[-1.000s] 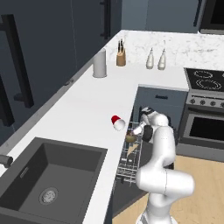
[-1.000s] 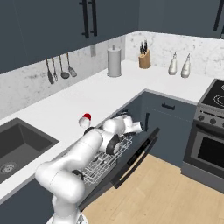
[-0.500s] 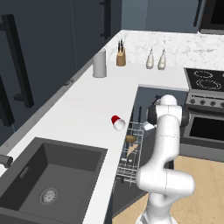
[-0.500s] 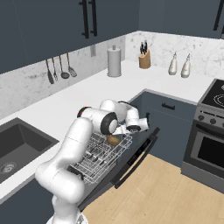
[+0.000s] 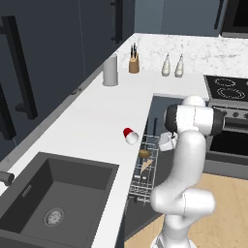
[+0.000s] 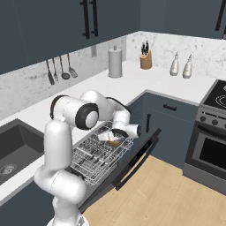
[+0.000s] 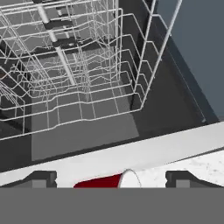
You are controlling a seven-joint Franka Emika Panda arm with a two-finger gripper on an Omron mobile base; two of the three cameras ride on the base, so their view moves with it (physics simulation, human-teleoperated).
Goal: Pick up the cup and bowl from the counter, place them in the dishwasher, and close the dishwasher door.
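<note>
Bowl (image 5: 144, 153) now sits in the dishwasher rack (image 6: 99, 154); the open, empty claw (image 7: 109, 177) has swung toward the cup (image 5: 130, 136) at the bench edge, next pick.

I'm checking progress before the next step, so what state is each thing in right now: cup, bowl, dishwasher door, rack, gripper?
cup: lying on its side on the counter, near the edge.
bowl: in the rack, not on the counter.
dishwasher door: open, dropped down.
rack: pulled out over the door.
gripper: open, empty, still above the rack, not yet at the cup.
</note>
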